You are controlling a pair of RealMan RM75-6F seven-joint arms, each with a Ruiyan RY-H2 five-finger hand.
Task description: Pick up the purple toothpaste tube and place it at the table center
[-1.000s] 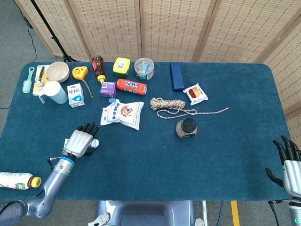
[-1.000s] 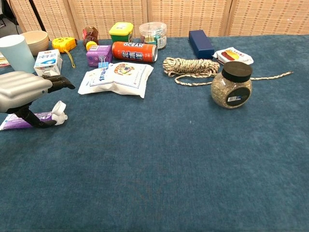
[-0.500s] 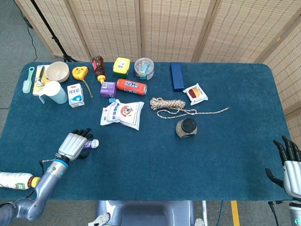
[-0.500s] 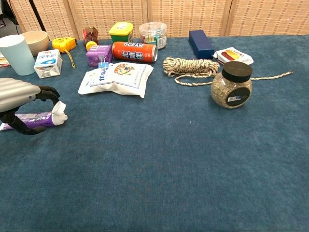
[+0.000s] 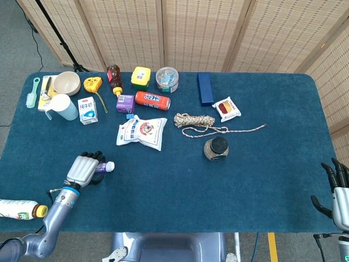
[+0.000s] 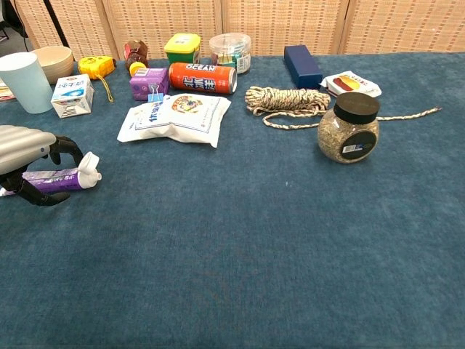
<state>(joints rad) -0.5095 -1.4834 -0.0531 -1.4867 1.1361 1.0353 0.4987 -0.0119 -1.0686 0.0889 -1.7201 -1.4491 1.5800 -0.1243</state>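
Bamboo screens (image 5: pixel 163 33) stand behind the blue-carpeted table (image 5: pixel 180 180). Near its front left edge, the left hand (image 5: pixel 83 169) curls its fingers (image 6: pixel 64 148) around the purple toothpaste tube (image 6: pixel 52 179), which lies flat with its white cap (image 6: pixel 89 169) pointing right, toward the table's middle. At the front right corner, the right hand (image 5: pixel 339 188) holds nothing, fingers spread upward. A white snack bag (image 5: pixel 142 131) lies farther back, well apart.

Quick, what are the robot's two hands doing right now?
Left hand: fingers curled around the purple toothpaste tube, which lies on the table.
Right hand: open, fingers spread, holding nothing, at the table's near right edge.
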